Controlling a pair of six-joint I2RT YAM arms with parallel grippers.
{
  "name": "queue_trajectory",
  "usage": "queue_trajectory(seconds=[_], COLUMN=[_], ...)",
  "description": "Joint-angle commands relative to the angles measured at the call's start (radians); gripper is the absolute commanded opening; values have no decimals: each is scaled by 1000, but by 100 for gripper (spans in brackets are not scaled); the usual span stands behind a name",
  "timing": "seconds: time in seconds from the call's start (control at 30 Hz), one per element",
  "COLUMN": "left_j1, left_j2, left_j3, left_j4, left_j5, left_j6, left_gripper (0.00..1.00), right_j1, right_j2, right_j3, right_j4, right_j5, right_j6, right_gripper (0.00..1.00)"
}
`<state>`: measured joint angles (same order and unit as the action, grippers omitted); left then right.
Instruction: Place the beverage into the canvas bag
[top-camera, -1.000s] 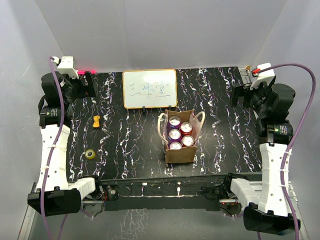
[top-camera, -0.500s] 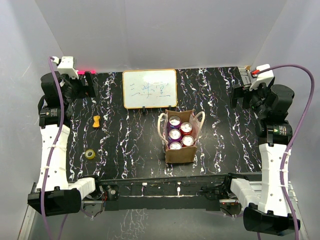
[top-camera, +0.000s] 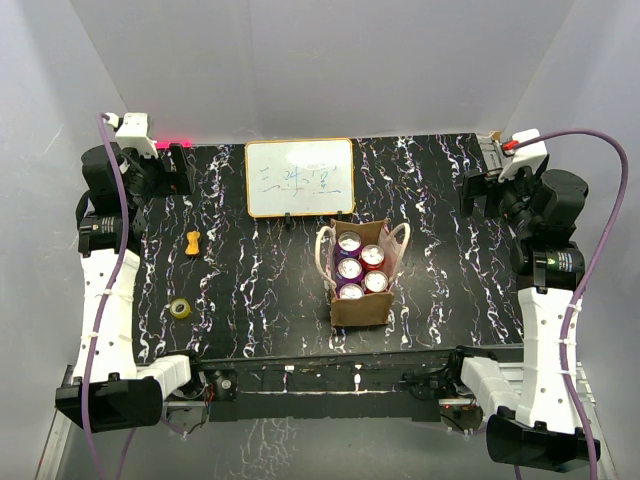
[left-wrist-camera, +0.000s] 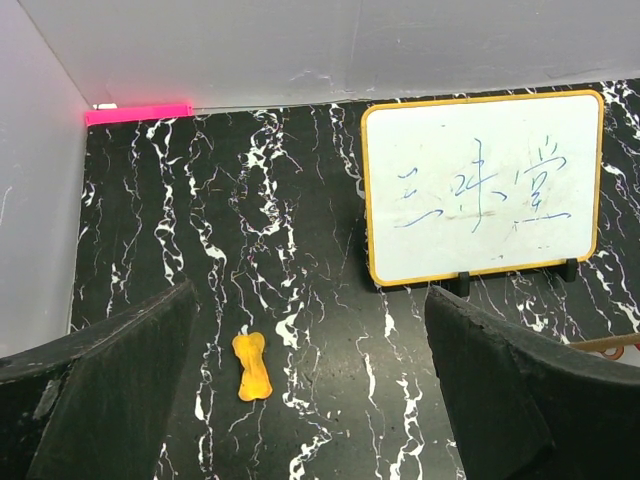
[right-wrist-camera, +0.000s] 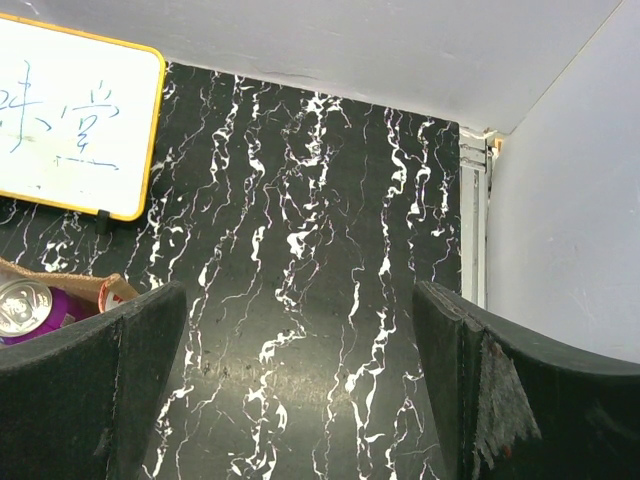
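Observation:
The tan canvas bag (top-camera: 361, 304) with cream loop handles stands upright near the middle of the black marbled table (top-camera: 450, 260). Several drink cans (top-camera: 350, 269) stand inside it, purple and red, tops up. One purple can (right-wrist-camera: 25, 305) and the bag's rim show at the left edge of the right wrist view. My left gripper (top-camera: 183, 165) is raised at the far left corner, open and empty. My right gripper (top-camera: 478, 188) is raised at the far right, open and empty. Both are far from the bag.
A yellow-framed whiteboard (top-camera: 299, 177) with blue writing stands behind the bag; it also shows in the left wrist view (left-wrist-camera: 485, 188). An orange bone-shaped piece (top-camera: 192, 242) and a yellow-green tape roll (top-camera: 180, 308) lie at the left. A pink strip (left-wrist-camera: 138, 113) marks the far left corner.

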<state>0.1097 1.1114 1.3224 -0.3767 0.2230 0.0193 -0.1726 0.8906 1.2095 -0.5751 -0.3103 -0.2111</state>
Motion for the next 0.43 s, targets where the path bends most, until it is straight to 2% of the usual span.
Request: queue_trajectory(seconds=[0.0,0.4], left_j1=[9,9], left_j2=[-19,-17], left_j3=[12,11], left_j4=[-7,-4], left_j5=[16,11], left_j6=[13,17], left_gripper=[94,91], right_j1=[-7,-7], right_j2=[-15,-9], right_j3=[-2,-3], right_j4=[42,44], right_j5=[1,-3], right_j6=[5,4], right_gripper=[99,99])
